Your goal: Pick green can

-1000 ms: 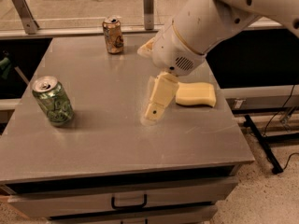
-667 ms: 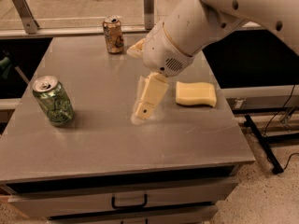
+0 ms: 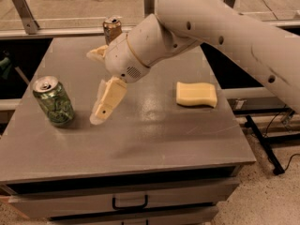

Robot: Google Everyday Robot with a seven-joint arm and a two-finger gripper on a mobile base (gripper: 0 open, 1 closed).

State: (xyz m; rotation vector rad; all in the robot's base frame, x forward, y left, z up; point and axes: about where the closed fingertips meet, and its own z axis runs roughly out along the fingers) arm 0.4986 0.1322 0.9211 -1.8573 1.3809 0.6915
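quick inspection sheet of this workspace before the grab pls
surface: grey table top, flat
job's things: green can upright near the left edge, untouched
clutter: gold-tan can at the back; yellow sponge on the right
grippers: tool open, just right of the green can, not touching it
cables: thin dark cable on the floor, far right
surroundings: drawer with black handle under the top; metal rail behind

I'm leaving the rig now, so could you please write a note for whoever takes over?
The pincer is open and empty, low over the table beside the green can, not touching it.
The green can stands upright near the table's left edge.
A gold-tan can is at the back, a sponge to the right.
Under way: approach.
Left: grasp the green can and lift.
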